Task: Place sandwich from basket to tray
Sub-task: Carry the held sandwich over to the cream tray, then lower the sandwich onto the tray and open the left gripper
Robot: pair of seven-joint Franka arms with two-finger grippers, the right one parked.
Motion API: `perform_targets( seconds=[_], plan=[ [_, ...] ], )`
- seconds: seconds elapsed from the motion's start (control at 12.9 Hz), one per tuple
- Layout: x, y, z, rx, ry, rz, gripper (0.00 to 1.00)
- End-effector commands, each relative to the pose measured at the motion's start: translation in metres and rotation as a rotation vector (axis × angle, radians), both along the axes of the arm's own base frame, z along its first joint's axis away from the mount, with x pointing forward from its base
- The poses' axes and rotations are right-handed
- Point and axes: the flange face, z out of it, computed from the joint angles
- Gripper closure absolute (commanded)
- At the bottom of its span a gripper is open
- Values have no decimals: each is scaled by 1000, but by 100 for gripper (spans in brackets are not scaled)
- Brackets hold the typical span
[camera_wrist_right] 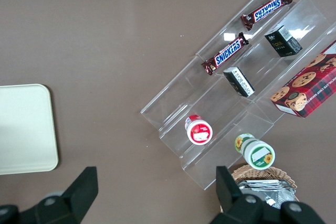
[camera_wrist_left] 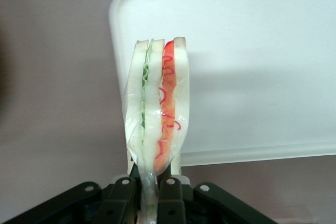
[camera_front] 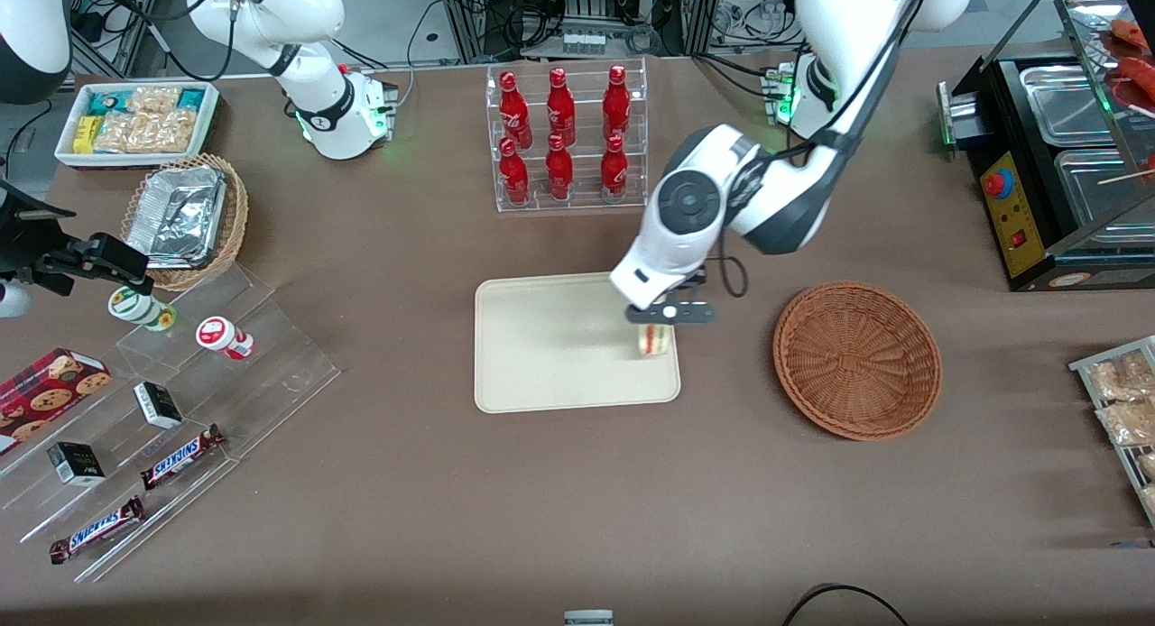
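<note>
The sandwich [camera_front: 655, 338], a wrapped wedge of white bread with red and green filling, hangs in my left gripper [camera_front: 658, 330] over the tray's edge nearest the basket. In the left wrist view the sandwich [camera_wrist_left: 157, 103] is pinched at its wrapper end between the shut fingers [camera_wrist_left: 175, 195] of the gripper [camera_wrist_left: 153, 192]. The cream tray [camera_front: 550, 355] lies under it, with its corner showing in the wrist view [camera_wrist_left: 252, 51]. The reddish-brown wicker basket [camera_front: 857, 360] sits beside the tray toward the working arm's end, with nothing in it.
A clear rack of red bottles [camera_front: 564, 139] stands farther from the front camera than the tray. Clear stepped shelves with snack bars [camera_front: 180, 455] and cups [camera_front: 224, 336], and a tan basket with foil containers [camera_front: 185, 216], lie toward the parked arm's end. A black food warmer [camera_front: 1056, 175] stands at the working arm's end.
</note>
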Motion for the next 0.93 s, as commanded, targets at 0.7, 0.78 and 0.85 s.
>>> perform_targets(
  seconds=[0.7, 0.78, 0.85],
  plan=[
    [20, -111, -64, 11, -41, 211, 100],
    [20, -112, -69, 20, -42, 218, 100],
    [19, -113, -73, 22, -36, 222, 100]
  ],
)
